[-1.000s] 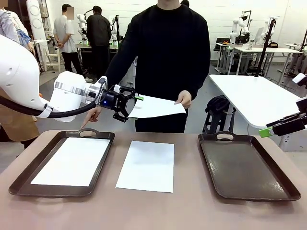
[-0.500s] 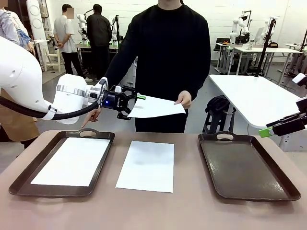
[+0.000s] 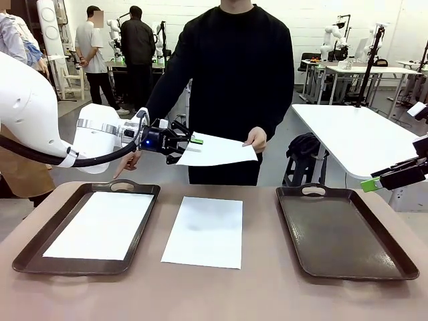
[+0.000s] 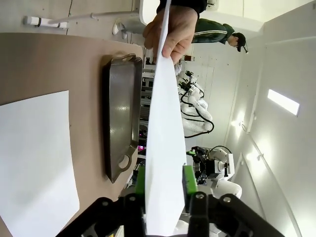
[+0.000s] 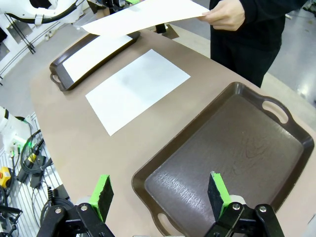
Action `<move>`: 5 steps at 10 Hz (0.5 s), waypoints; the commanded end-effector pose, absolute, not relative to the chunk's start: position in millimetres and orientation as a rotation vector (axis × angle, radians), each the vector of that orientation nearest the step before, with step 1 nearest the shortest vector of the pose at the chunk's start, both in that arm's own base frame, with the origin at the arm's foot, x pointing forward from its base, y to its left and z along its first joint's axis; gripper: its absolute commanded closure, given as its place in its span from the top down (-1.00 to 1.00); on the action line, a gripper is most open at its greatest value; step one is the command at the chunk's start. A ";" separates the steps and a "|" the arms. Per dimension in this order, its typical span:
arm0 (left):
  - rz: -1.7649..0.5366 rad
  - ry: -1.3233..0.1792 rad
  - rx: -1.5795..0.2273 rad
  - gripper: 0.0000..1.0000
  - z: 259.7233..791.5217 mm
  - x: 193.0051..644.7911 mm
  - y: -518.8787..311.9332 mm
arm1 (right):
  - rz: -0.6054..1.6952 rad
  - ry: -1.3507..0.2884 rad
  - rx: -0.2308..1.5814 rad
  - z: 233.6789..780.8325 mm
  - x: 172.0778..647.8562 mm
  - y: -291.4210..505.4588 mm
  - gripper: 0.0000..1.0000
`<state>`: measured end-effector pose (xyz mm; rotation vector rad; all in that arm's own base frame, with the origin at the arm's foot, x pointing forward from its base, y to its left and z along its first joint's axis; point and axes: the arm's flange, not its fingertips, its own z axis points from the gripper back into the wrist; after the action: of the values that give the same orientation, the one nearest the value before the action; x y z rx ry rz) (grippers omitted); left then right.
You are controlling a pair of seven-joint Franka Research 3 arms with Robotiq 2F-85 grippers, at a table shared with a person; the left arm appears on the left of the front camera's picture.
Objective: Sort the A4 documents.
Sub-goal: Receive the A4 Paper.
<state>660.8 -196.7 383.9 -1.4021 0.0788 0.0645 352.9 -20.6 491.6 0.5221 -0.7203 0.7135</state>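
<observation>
A person across the table holds one white A4 document (image 3: 217, 150) level in the air, a hand (image 3: 255, 138) on its right edge. My left gripper (image 3: 190, 142) is nearly shut around its left edge; in the left wrist view the green pads (image 4: 140, 180) flank the sheet (image 4: 165, 148) edge-on. A second document (image 3: 204, 231) lies flat on the table between the trays. A third (image 3: 100, 224) lies in the left dark tray (image 3: 27, 257). My right gripper (image 5: 159, 195) hangs open over the near end of the bare right tray (image 5: 237, 148), holding nothing.
The person's other hand (image 3: 127, 164) points down behind the left tray's far handle. Brown tabletop (image 3: 267, 294) stretches along the near edge. White tables (image 3: 354, 134) and other people stand farther back.
My left gripper's jaws have nearly closed from wide open around the left edge of the sheet the person holds. The trays, the other sheets and the right arm have not moved.
</observation>
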 end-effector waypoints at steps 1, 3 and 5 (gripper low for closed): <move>0.041 0.061 -1.420 -0.81 382.2 665.5 -197.1 | 0.728 -0.734 0.542 490.4 356.6 -20.5 1.00; 0.041 0.062 -1.420 -1.00 382.0 665.1 -196.4 | 0.728 -0.734 0.542 490.4 356.6 -20.5 1.00; 0.038 0.065 -1.416 -1.00 381.7 665.2 -196.5 | 0.728 -0.734 0.542 490.4 356.6 -20.5 1.00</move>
<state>661.1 -196.1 383.7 -1.4020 0.0763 0.0631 352.9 -20.6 491.6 0.5221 -0.7203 0.7135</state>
